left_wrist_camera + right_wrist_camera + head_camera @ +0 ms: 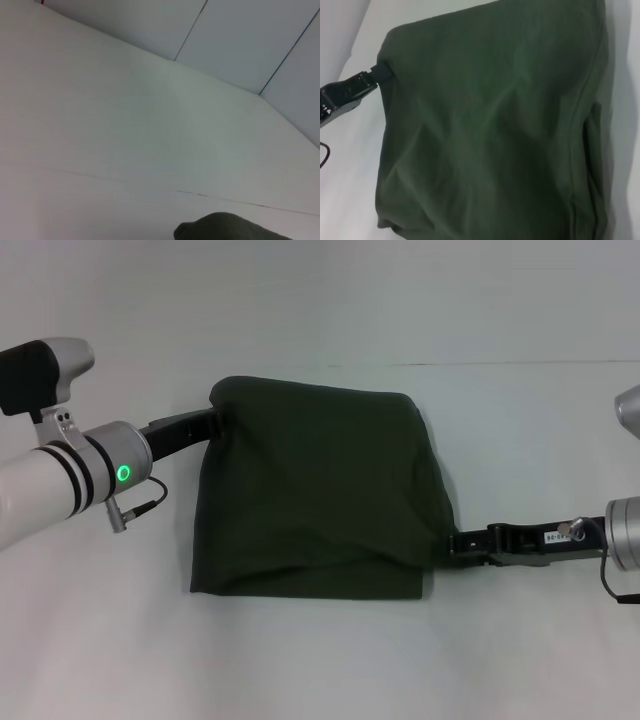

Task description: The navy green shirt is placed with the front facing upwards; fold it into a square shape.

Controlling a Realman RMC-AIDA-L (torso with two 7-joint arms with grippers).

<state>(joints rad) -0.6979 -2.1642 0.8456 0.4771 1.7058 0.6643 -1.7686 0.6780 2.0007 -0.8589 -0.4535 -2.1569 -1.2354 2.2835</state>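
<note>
The navy green shirt point(320, 490) lies folded into a rough rectangle in the middle of the white table, plain green side up, no lettering showing. My left gripper point(212, 420) is at its far left corner, shut on the cloth, which bunches up over the tip. That same gripper point(382, 73) shows in the right wrist view, pulling the corner taut. My right gripper point(452, 542) is shut on the shirt's right edge near the front, its tips buried in the fabric. The shirt point(490, 130) fills the right wrist view. Only a raised hump of shirt point(225, 227) shows in the left wrist view.
The white table point(320, 660) stretches bare all around the shirt. A thin seam line point(500, 364) crosses the tabletop behind it. White wall panels point(240, 35) stand beyond the table's far edge.
</note>
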